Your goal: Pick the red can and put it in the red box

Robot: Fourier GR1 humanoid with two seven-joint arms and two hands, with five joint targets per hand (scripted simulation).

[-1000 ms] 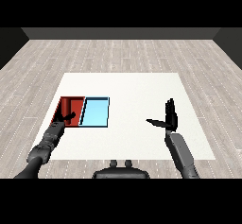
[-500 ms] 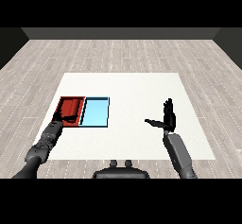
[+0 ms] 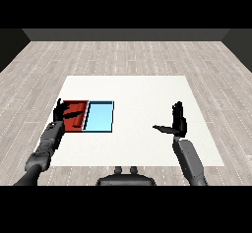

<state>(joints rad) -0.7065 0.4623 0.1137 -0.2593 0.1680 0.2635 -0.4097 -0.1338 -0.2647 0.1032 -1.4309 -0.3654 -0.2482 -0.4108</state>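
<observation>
Red tray (image 3: 78, 110) beneath the open left hand (image 3: 63, 112); right hand (image 3: 177, 123) open, well apart; red can lying in the red tray.

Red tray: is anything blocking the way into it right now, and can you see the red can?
Nothing visible blocks the red tray; only the left hand hangs at its left edge. The red can shows in the head view, lying on its side in the red tray.

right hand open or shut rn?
Open: the right hand has fingers straight up and thumb stuck out sideways, holding nothing, above the bare table.
</observation>
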